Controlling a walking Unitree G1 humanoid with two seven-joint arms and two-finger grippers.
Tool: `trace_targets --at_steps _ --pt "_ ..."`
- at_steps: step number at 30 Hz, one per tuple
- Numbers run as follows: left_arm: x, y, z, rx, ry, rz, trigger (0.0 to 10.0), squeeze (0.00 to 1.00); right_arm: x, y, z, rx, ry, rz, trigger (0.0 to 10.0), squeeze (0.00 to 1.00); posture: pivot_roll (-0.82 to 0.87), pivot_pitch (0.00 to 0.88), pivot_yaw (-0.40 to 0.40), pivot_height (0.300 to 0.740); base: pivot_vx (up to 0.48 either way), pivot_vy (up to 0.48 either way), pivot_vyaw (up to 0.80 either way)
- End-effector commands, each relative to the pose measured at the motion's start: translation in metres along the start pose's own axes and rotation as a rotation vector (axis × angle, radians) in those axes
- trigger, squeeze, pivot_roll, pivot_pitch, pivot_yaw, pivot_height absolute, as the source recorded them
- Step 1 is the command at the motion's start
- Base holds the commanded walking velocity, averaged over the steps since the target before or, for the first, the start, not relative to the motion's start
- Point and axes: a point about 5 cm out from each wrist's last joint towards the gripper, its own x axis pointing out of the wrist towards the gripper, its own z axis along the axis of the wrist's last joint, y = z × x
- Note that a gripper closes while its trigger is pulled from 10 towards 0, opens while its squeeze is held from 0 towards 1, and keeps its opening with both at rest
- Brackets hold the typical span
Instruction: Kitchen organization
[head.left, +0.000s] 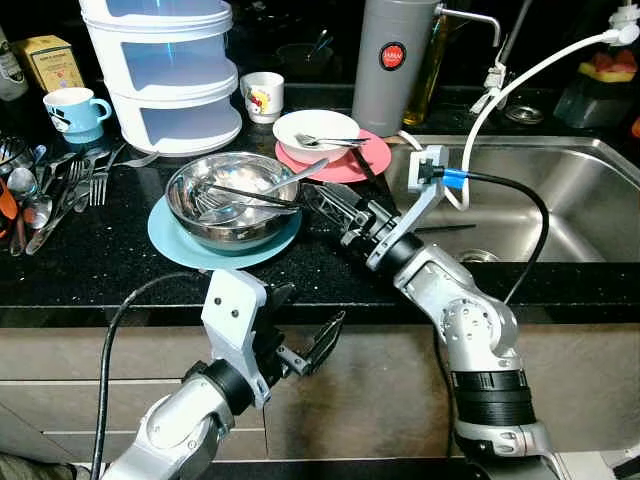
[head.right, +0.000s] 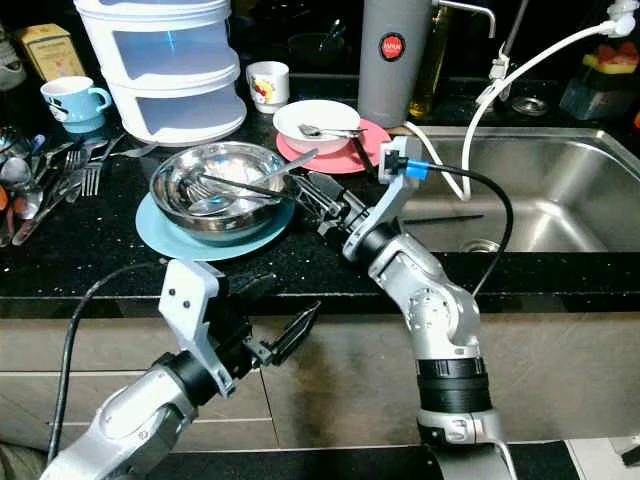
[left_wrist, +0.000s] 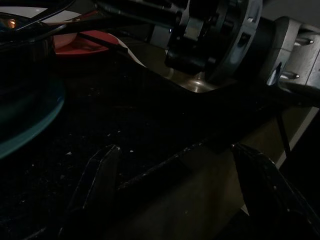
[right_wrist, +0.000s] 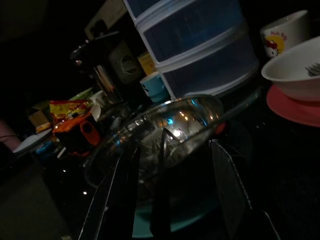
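Black countertop (head.left: 90, 260) runs ahead of both grippers. Steel bowl (head.left: 232, 200) on a teal plate (head.left: 180, 243) sits directly off the right gripper (head.left: 322, 200) fingertips, rim just beyond them, utensils inside. Right gripper fingers spread moderately, holding nothing; a black chopstick (head.left: 250, 195) lies between them in the wrist view. Left gripper (head.left: 305, 345) below the counter edge, spread wide, empty. Judgement: bowl is light, stiff, slick; pinch the near rim. Chopstick thin, prone to roll; take it mid-length.
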Motion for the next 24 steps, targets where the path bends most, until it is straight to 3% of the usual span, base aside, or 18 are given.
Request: trace_targets --at_steps 1,18,20,21,24 --pt "-0.0006 -0.0012 -0.0019 0.007 0.012 -0.011 10.0 0.00 -0.0015 -0.0022 -0.0051 -0.006 0.017 -0.019 10.0 0.00 0.17 0.004 -0.032 0.740 0.000 0.000 0.00" --pt "-0.0011 -0.0016 -0.0044 0.011 0.026 -0.021 10.0 0.00 -0.0026 -0.0018 -0.0131 -0.012 0.064 -0.011 10.0 0.00 0.17 0.004 -0.031 0.740 0.000 0.000 0.00" --pt "-0.0009 -0.0017 -0.0045 0.011 0.026 -0.021 10.0 0.00 -0.0025 -0.0018 -0.0141 -0.011 0.073 -0.009 5.7 0.00 0.17 0.004 -0.031 0.740 0.000 0.000 0.00" --pt "-0.0008 -0.0016 -0.0045 0.011 0.025 -0.022 10.0 0.00 -0.0024 -0.0016 -0.0144 -0.008 0.074 -0.005 0.0 0.00 0.17 0.003 -0.031 0.740 0.000 0.000 0.00" --pt "-0.0007 -0.0017 -0.0047 0.011 0.025 -0.022 10.0 0.00 -0.0022 -0.0010 -0.0147 -0.005 0.075 0.004 0.0 0.00 0.17 0.003 -0.031 0.740 0.000 0.000 0.00"
